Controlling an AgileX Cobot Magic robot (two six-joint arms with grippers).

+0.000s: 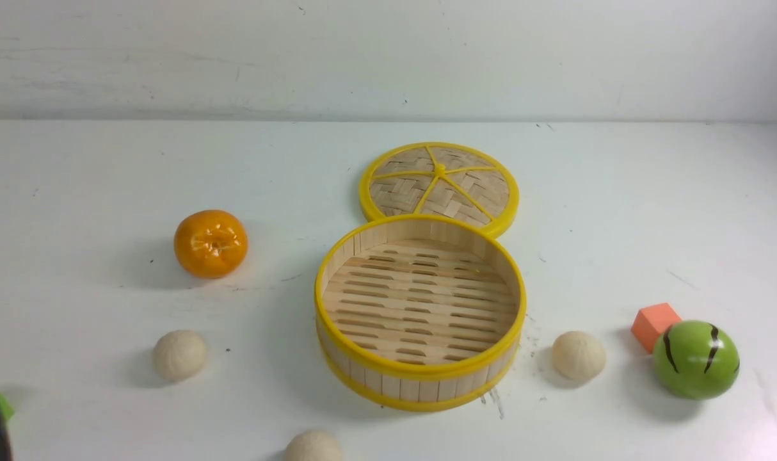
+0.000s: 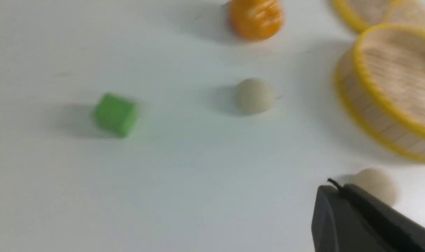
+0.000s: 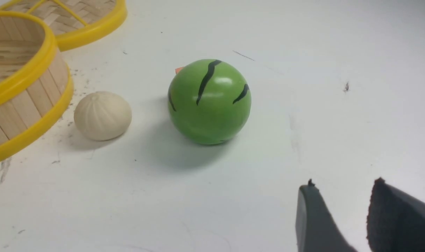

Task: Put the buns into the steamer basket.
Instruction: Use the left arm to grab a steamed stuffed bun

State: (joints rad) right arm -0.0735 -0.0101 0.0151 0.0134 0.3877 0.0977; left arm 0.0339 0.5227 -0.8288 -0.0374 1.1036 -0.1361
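Cream-white round toy bun, three o'clock of yellow-rimmed wooden steamer basket, seems light, firm: pinch its sides. Right claw apart; left claw shut.

Steamer basket: upright in the middle, open-topped, round and shallow. It has pale wooden slat walls, a slatted floor and yellow bands round top and bottom, and it sits empty.
Left bun: cream-white and round, out on the basket's left side, well apart from it.
Right bun: cream-white dome with faint pleats running up to its top, just beside the basket's right wall, not touching.
Near bun: only its top shows at the front view's lower edge, in front of the basket and slightly left of centre, clear of it.
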